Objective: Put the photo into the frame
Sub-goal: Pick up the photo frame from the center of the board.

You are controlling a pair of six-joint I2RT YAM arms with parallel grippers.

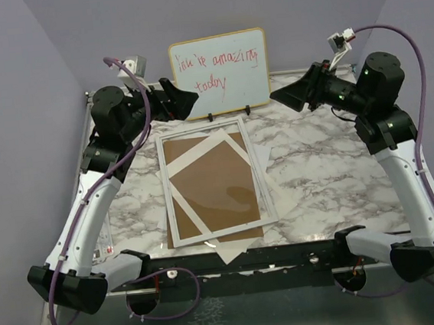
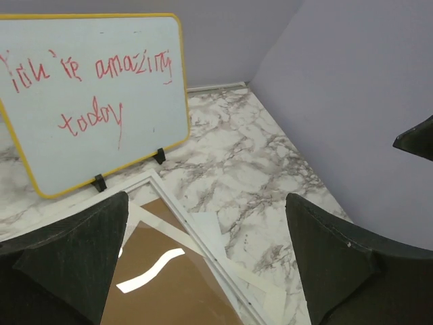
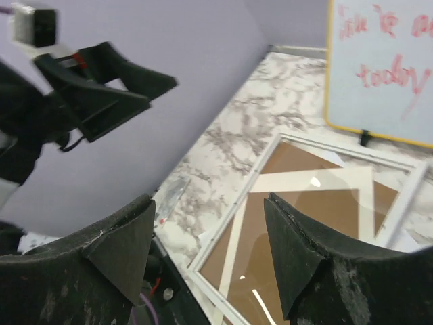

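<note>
The frame [image 1: 164, 190] lies flat on the marble table, its thin white rim [image 2: 189, 223] and glossy pane over a brown board [image 1: 213, 201] and a tilted white mat [image 1: 196, 149]. It also shows in the right wrist view [image 3: 231, 217]. No printed photo shows. A plain white sheet [image 2: 206, 227] pokes out from under the frame's right and near edges [image 1: 229, 251]; I cannot tell whether it is the photo. My left gripper [image 1: 186, 100] [image 2: 206, 203] hangs open and empty above the frame's far left corner. My right gripper [image 1: 286, 94] [image 3: 210, 203] hangs open and empty, raised to the frame's far right.
A wood-edged whiteboard [image 1: 220, 70] with red handwriting stands on small black feet right behind the frame [image 2: 88, 95] [image 3: 382, 68]. Purple walls close in the table at the back and both sides. Bare marble [image 1: 325, 167] lies right of the frame.
</note>
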